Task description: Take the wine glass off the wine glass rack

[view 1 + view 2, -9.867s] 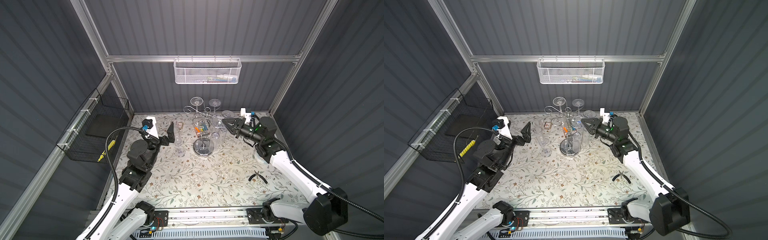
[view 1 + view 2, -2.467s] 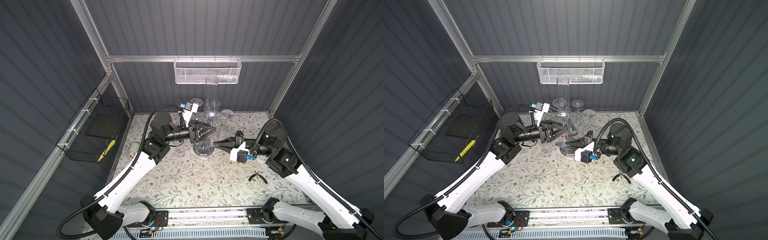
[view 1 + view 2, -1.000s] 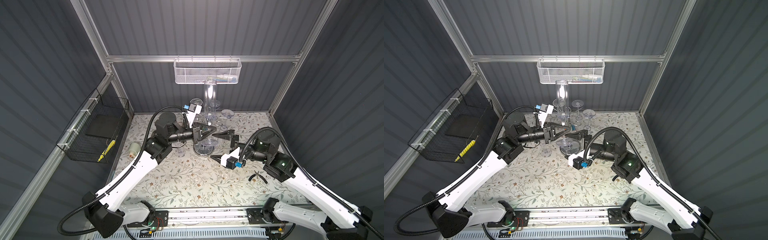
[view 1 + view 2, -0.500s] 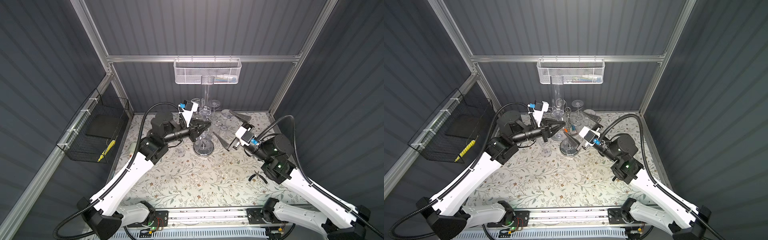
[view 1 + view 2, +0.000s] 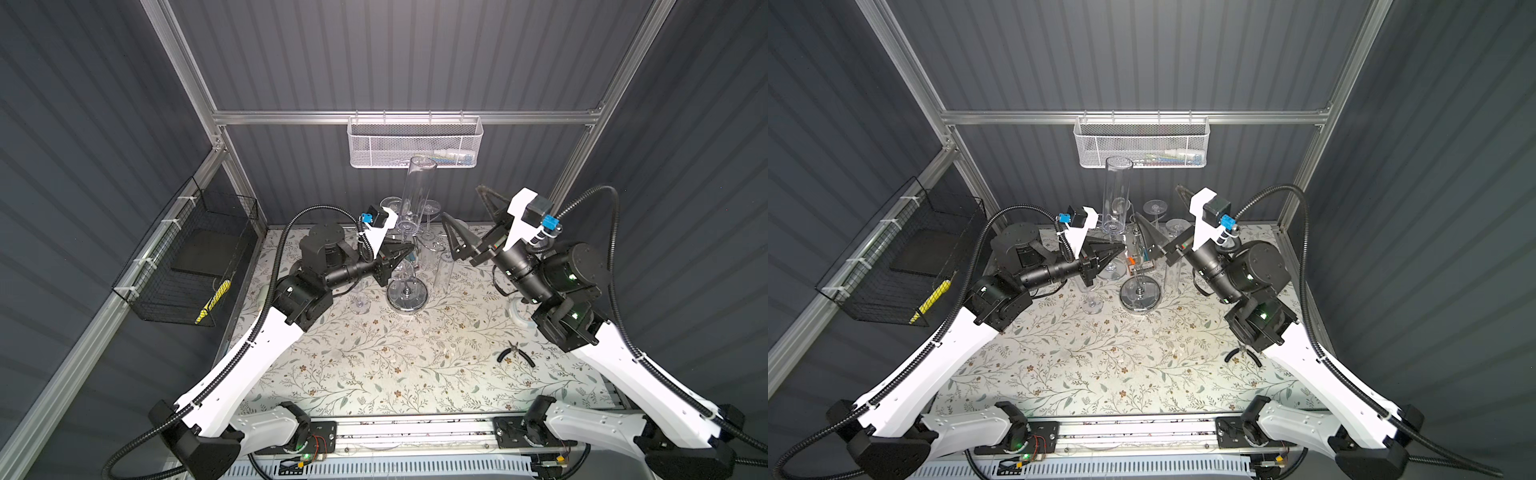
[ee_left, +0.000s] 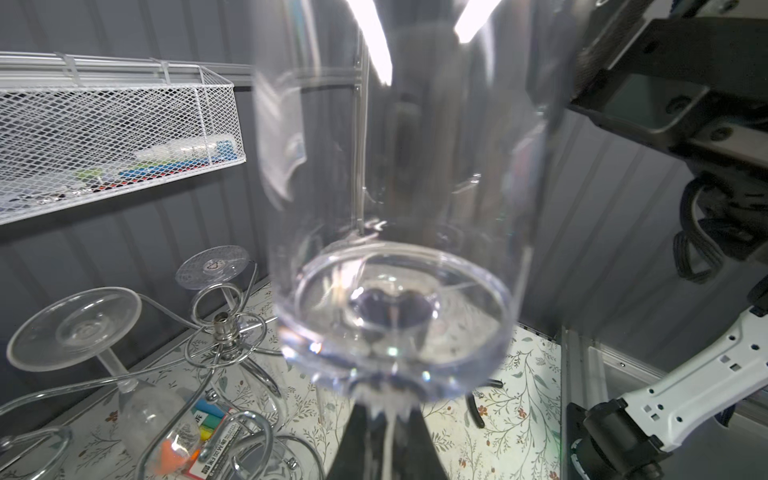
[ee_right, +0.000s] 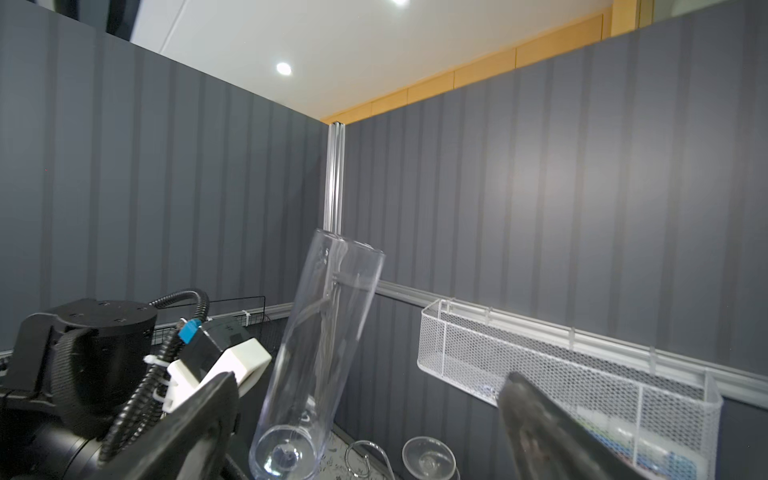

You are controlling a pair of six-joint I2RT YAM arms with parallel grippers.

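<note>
The left gripper (image 5: pixel 405 250) pinches the stem of the tall clear wine glass (image 5: pixel 415 195), holding it upright above the scroll arms of the wine glass rack (image 5: pixel 407 296), free of them. The right gripper (image 5: pixel 460 202) hovers just right of the rack's top, its fingers spread wide, touching nothing

The left fingers (image 5: pixel 397 255), at first empty and high on the left, now clamp the stem of a tall glass (image 5: pixel 417 195) held upright above the rack (image 5: pixel 407 293). The right fingers (image 5: pixel 457 241), earlier nearly closed beside the rack's upper part, now gape wide, raised beside the glass.
</note>
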